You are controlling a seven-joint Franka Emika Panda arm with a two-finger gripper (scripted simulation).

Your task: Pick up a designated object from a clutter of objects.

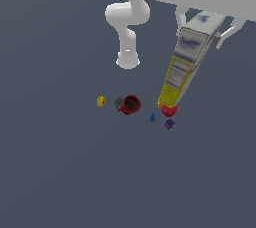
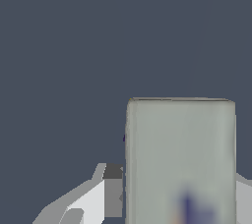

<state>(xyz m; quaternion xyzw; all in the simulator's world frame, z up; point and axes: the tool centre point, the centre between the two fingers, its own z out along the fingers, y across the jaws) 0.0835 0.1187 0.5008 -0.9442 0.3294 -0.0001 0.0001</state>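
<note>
Fingers [image 1: 226,31] of the gripper [image 1: 202,24] clamp the carton [image 1: 185,59] by its upper end, its long axis slanting down toward the red ball [image 1: 169,110] in the clutter, yellow end lowest, well clear of the floor.

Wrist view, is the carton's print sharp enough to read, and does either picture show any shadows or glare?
Wrist view: the carton fills the frame's lower part, soft and washed out, its purple mark only a smear. Exterior view: the carton's label is blurred too, unreadable; lighting is flat, with no glare and no clear shadows under the mug or the small pieces.
</note>
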